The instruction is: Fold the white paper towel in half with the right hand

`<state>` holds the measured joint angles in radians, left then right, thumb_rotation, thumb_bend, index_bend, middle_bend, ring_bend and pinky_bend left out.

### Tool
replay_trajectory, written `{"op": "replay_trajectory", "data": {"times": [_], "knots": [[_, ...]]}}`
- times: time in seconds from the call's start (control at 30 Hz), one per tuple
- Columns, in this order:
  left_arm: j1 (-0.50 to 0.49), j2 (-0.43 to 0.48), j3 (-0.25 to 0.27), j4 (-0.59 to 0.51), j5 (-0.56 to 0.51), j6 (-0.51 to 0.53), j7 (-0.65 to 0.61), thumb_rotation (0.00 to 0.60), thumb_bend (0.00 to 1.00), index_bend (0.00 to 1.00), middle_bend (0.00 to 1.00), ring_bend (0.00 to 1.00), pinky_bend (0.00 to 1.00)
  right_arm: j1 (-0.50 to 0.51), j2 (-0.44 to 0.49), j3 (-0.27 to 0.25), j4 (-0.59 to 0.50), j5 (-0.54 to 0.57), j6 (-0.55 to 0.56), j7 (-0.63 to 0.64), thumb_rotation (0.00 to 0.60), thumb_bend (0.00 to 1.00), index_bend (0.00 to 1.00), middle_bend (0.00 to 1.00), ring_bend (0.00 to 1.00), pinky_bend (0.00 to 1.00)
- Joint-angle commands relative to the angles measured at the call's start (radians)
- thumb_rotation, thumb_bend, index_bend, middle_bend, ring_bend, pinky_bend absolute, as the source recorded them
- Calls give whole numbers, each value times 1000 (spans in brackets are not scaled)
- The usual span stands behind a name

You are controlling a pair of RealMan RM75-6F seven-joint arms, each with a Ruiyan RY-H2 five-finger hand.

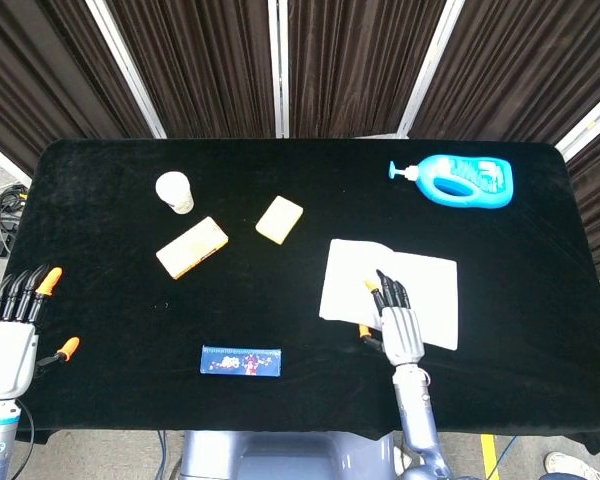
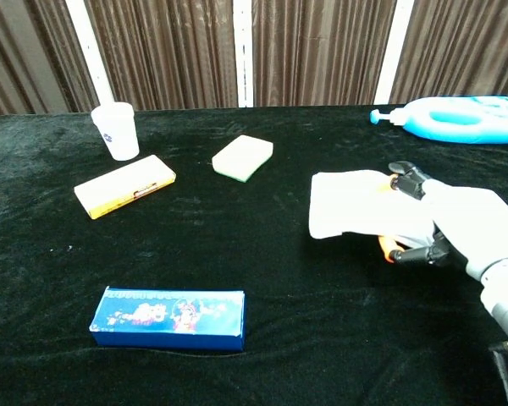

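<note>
- Spreading across the black tabletop (image 1: 130,160), right of centre, lies the white paper towel (image 1: 425,285): light, limp, tear-prone, best pinched at its near-left edge.
- Right hand (image 1: 400,325) pinches that lifted edge.
- Left hand (image 1: 10,335) hangs empty, fingers apart.

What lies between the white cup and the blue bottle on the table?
In the head view, the yellow sponge lies between the white cup and the blue bottle, somewhat nearer the robot.
</note>
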<state>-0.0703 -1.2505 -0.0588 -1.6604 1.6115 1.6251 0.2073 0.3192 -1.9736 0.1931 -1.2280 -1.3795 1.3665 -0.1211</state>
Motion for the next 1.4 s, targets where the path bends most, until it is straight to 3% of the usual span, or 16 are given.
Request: {"op": "replay_trajectory", "data": {"times": [0.03, 0.6, 0.73, 0.97, 1.13, 1.4], "knots": [[0, -1, 1, 0, 1, 0, 2, 600, 177, 0, 0, 0, 0, -7, -2, 7, -9, 2, 19, -2, 600, 398, 449, 0, 0, 0], [-1, -8, 4, 4, 5, -6, 17, 600, 179, 0, 0, 0, 0, -61, 28, 134, -140, 158, 48, 83, 600, 430, 476, 0, 0, 0], [-2, -11, 5, 5, 3, -9, 21, 600, 180, 0, 0, 0, 0, -68, 57, 156, -173, 178, 44, 108, 600, 376, 359, 0, 0, 0], [-2, -11, 7, 4, 5, -9, 25, 600, 182, 0, 0, 0, 0, -65, 61, 159, -176, 185, 53, 101, 600, 312, 24, 0, 0, 0], [-1, -9, 6, 3, 5, -8, 21, 600, 185, 0, 0, 0, 0, -62, 67, 180, -192, 208, 51, 108, 600, 297, 0, 0, 0, 0], [-3, -11, 7, 4, 6, -12, 26, 600, 188, 0, 0, 0, 0, -87, 124, 242, -344, 315, 11, 176, 600, 299, 5, 0, 0, 0]]}}
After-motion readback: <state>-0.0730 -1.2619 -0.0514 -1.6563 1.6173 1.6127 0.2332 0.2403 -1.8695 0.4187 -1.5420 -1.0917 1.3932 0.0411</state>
